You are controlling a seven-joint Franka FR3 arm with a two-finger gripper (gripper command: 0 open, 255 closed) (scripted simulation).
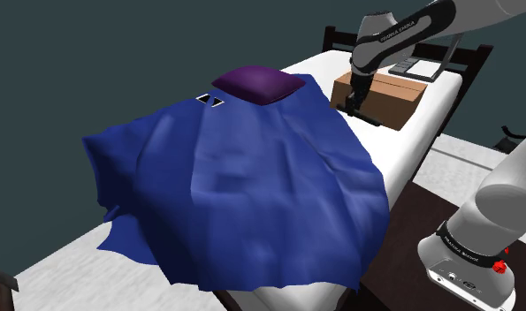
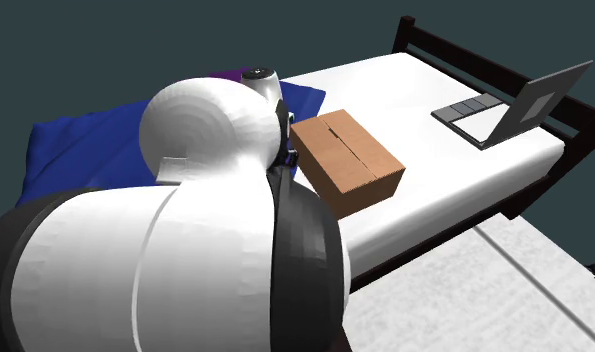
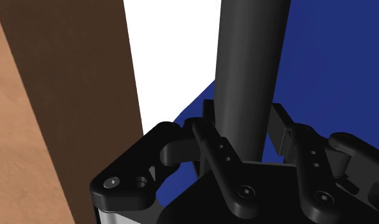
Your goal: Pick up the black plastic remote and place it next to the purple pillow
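Observation:
A long black remote (image 3: 251,63) is clasped between my gripper's (image 3: 253,149) two black fingers (image 3: 210,149) and runs straight out from them. In the shoulder view the gripper (image 1: 351,106) hangs low beside the cardboard box (image 1: 389,95), at the edge of the blue blanket (image 1: 252,185), with the remote (image 1: 369,116) as a dark bar under it. The purple pillow (image 1: 259,85) lies on the blanket, toward the shoulder view's left of the gripper. Whether the remote still touches the white mattress (image 3: 172,57) I cannot tell.
An open laptop (image 2: 505,110) sits near the dark headboard (image 2: 455,50). The box (image 2: 345,160) stands mid-bed on the mattress (image 2: 445,170). My own arm (image 2: 165,250) blocks much of the second exterior view. The stand (image 1: 468,265) is by the bedside.

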